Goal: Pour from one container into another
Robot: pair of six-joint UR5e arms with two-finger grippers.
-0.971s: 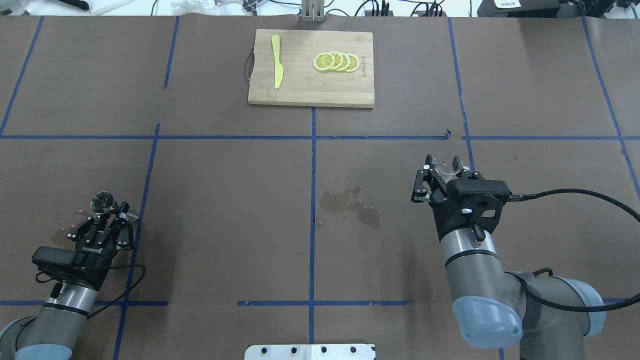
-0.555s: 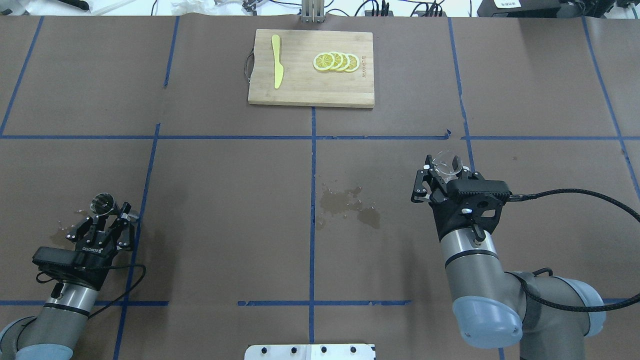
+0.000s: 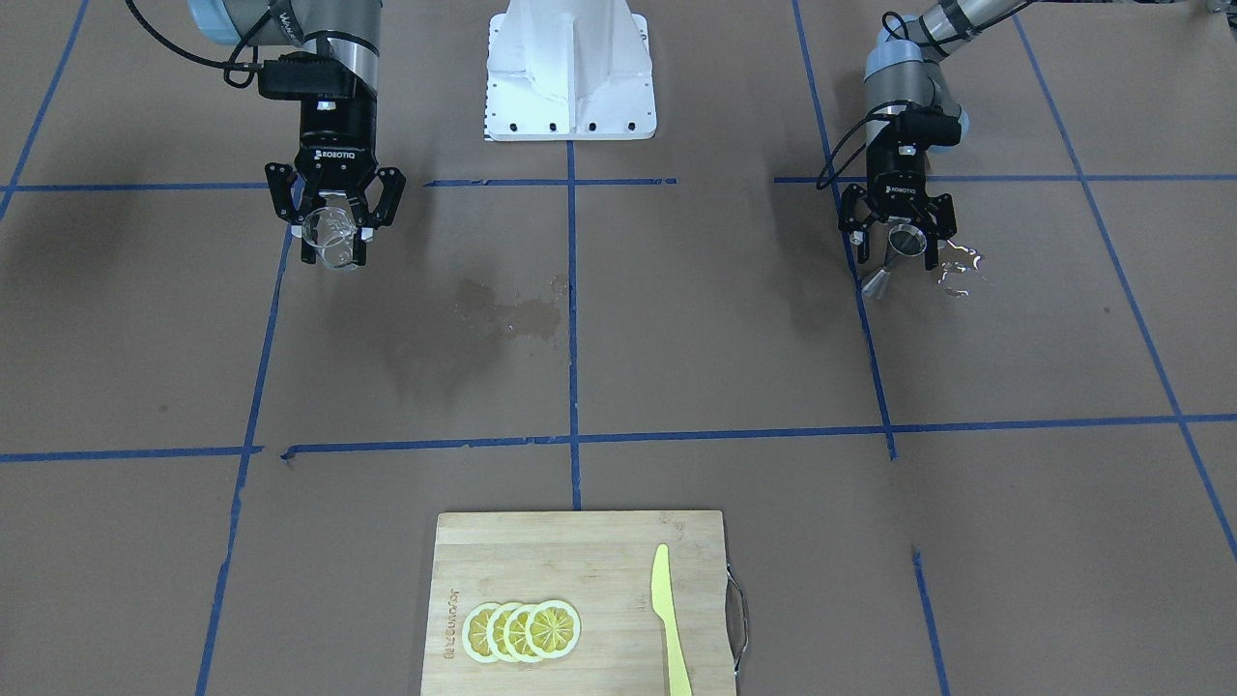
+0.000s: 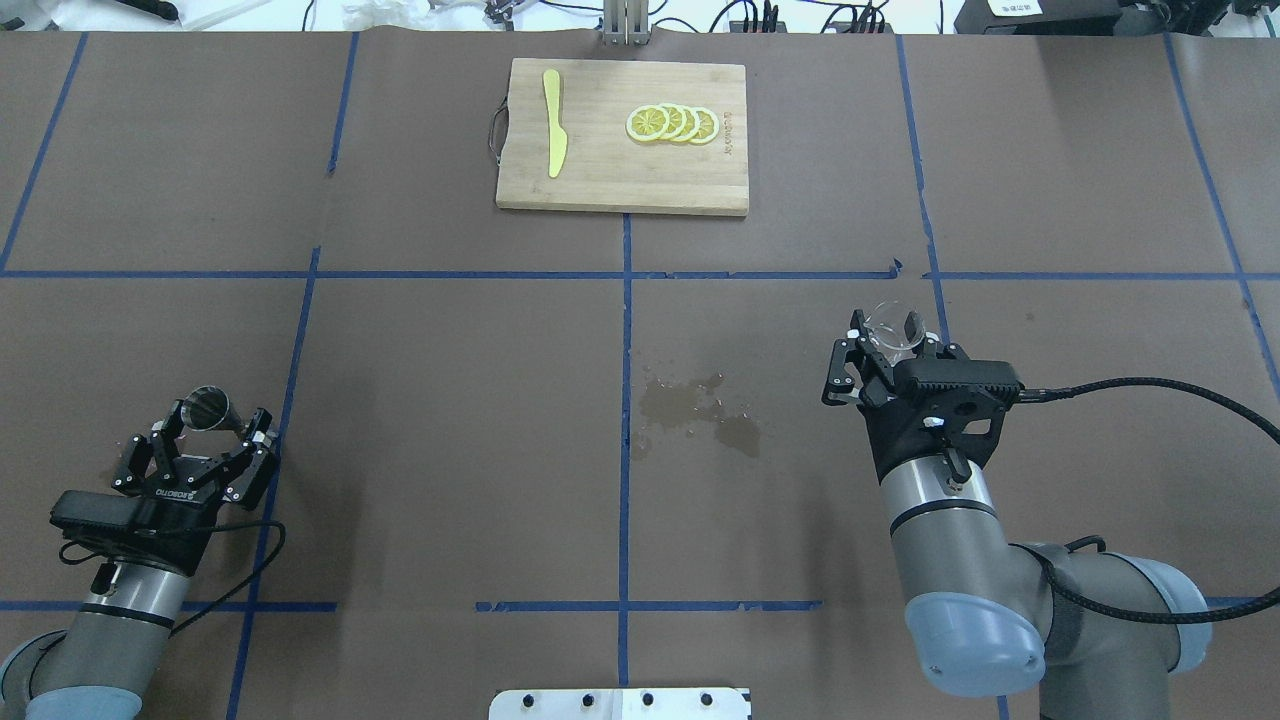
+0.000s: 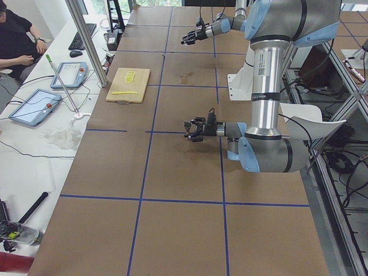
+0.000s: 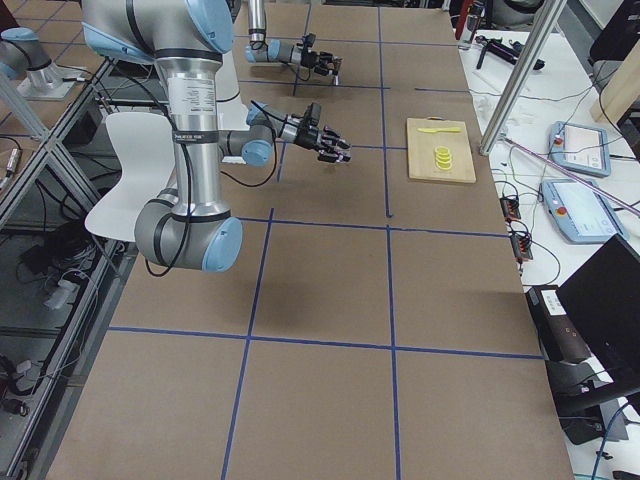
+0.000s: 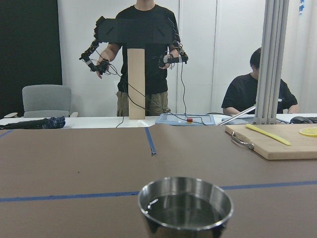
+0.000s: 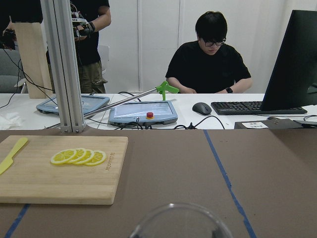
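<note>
- The work surface is a table covered in brown paper (image 4: pixel 450 380), divided into squares by blue tape lines (image 4: pixel 625 300). Beyond its far edge stand desks with tablets, and two people in black tops, one standing and one seated.
- Cut off: the right wrist view shows only the upper rim of the small clear rounded glass cup (image 3: pixel 327 238), at the bottom edge. Neither wrist view shows any fingers.
- Unclear: what the glass cup holds cannot be made out in any view, but it hangs above the table.
- The right gripper (image 4: pixel 886 328) has its jaws closed on the glass cup, one finger on each side, to the right of the table's centre line.
- The left gripper (image 4: pixel 212 430) has its jaws spread wide. They flank the small grey stainless-steel hourglass-shaped jigger (image 4: pixel 204 408) with a gap on each side.
- The jigger stands upright at the table's left, just beside a blue line.
- Jigger contents: the left wrist view looks into the upper cone, where a shiny level surface lies below the rim. It appears to be clear liquid.
- A dark wet patch (image 4: pixel 695 405) lies near the table's centre, and glinting droplets (image 3: pixel 957 266) lie just beside the jigger.
- A pale wooden cutting board (image 4: pixel 610 180) at the far middle carries four overlapping lemon slices (image 4: pixel 672 123) and a yellow plastic knife (image 4: pixel 553 122), set apart.
</note>
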